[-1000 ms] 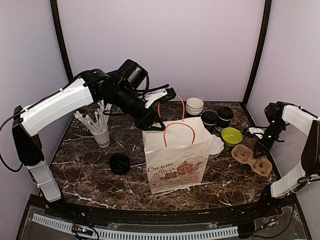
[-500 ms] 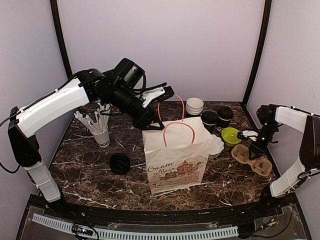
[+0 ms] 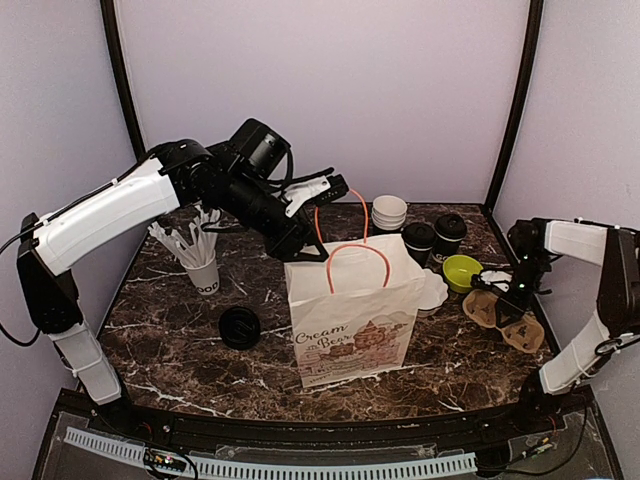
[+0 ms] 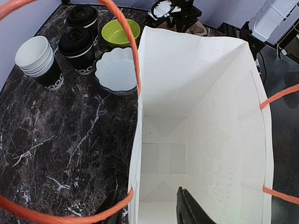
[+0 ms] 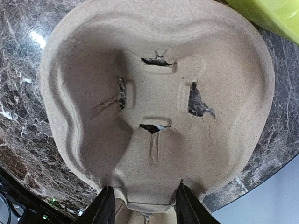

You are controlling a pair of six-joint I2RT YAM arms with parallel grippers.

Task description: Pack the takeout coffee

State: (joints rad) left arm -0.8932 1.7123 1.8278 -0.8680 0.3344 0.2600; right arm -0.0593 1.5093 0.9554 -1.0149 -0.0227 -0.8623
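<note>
Two lidded coffees, one paper bag, one cup carrier

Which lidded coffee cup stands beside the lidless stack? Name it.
The left lidded cup, closest to the paper bag; the other lidded cup stands farther right, behind the green bowl.

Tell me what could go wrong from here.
The right hand straddles only the narrow middle of the pulp cup carrier, so it may flex or slip when lifted. The green bowl sits right beside it and could get knocked. An orange handle loops around the left hand, so the paper bag may get dragged.
</note>
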